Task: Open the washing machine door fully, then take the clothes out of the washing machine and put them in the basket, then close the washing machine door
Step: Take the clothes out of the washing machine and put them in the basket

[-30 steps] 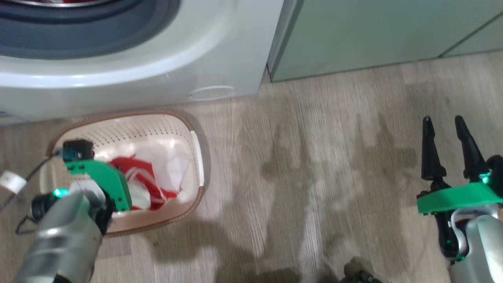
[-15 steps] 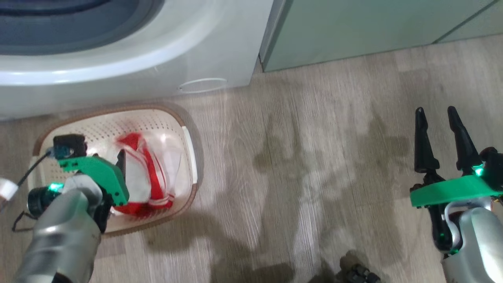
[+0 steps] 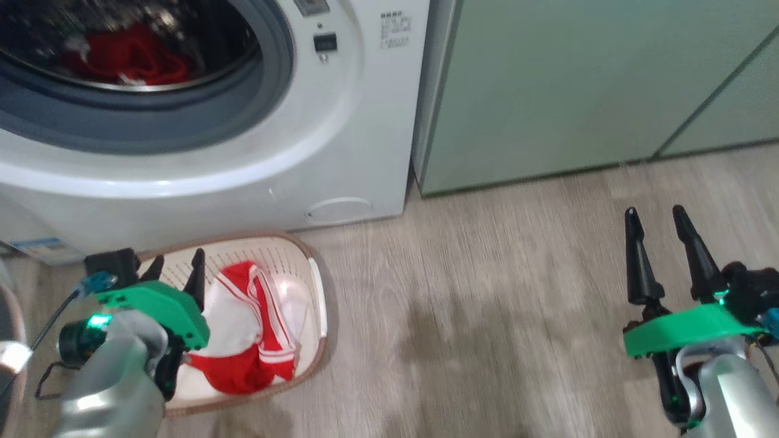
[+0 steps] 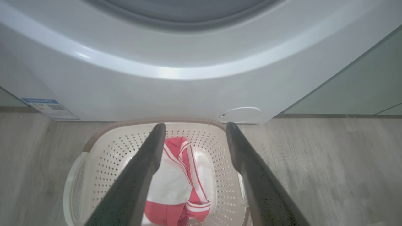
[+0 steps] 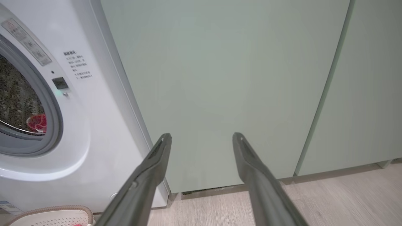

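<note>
Now that the left gripper has sprung apart, a red garment lies released in the basket; right gripper gapes empty, more clothes wait in the washing machine.

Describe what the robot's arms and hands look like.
Both the left hand and right hand have two long, tapering black fingers on a bright green bracket above a silvery-grey forearm. Small green lights glow at each wrist; a black cable trails by the left one.

White washing machine standing open, red clothes inside, red-and-white garment crumpled in cream basket just before it
</note>
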`<state>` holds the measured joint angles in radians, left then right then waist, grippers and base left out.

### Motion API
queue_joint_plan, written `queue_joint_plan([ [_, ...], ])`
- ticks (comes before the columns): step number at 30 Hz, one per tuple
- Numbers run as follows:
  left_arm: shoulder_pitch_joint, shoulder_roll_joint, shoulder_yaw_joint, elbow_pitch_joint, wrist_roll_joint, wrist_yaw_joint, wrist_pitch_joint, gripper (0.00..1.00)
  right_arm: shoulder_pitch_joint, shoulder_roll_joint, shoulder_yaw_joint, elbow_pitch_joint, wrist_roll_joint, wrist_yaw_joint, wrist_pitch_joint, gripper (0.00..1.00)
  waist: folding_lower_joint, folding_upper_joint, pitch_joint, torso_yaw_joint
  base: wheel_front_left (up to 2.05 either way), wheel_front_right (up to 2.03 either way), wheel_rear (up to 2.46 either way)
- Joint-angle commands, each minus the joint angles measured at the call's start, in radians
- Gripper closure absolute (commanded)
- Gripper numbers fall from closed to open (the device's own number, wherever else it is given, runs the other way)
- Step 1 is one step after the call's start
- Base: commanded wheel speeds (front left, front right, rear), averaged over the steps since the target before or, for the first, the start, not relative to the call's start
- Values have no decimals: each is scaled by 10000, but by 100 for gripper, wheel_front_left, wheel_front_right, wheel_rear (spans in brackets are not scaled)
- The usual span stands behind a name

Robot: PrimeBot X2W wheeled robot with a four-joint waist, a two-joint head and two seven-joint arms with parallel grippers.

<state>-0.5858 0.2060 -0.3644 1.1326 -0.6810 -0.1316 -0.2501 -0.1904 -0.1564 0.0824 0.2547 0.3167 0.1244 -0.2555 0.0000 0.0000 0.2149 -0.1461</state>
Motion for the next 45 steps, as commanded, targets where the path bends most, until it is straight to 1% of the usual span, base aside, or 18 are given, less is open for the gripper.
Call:
queue_joint_plan([
  [1,81,614,466,-545,16,11,-110,0,130,-54,154,-323,-69,63,-63,0,0,0,-657,175,0,0,0],
  [5,858,872,1188,-1890,384,11,-113,0,395,-58,171,-336,-134,63,-63,0,0,0,-1248,291,0,0,0],
  [6,1062,898,1383,-2203,527,11,-113,0,463,-59,157,-342,-139,63,-63,0,0,0,-1375,313,0,0,0],
  [7,1062,898,1383,-2203,527,11,-113,0,463,-59,157,-342,-139,63,-63,0,0,0,-1375,313,0,0,0],
  [9,1492,895,1796,-2836,811,11,-114,0,601,-44,99,-365,-166,63,-63,0,0,0,-1633,362,0,0,0],
  [16,2973,625,3043,-4594,1686,11,-115,0,1071,-34,-26,-423,-264,63,-63,0,0,0,-2266,561,0,0,0],
  [20,3657,426,3302,-5208,1985,10,-115,0,1298,-50,-92,-487,-380,63,-63,0,0,0,-2440,676,0,0,0],
  [29,4335,120,3557,-5834,2360,10,-116,0,1656,0,-303,-546,-553,63,-63,0,0,0,-2636,840,0,0,0],
  [40,4260,-53,3726,-5860,2609,10,-116,0,1549,-62,-72,-499,-696,63,-63,0,0,0,-2620,889,0,0,0],
  [45,4220,-125,3599,-5887,2547,10,-116,0,1584,-35,-65,-490,-696,63,-63,0,0,0,-2619,921,0,0,0],
])
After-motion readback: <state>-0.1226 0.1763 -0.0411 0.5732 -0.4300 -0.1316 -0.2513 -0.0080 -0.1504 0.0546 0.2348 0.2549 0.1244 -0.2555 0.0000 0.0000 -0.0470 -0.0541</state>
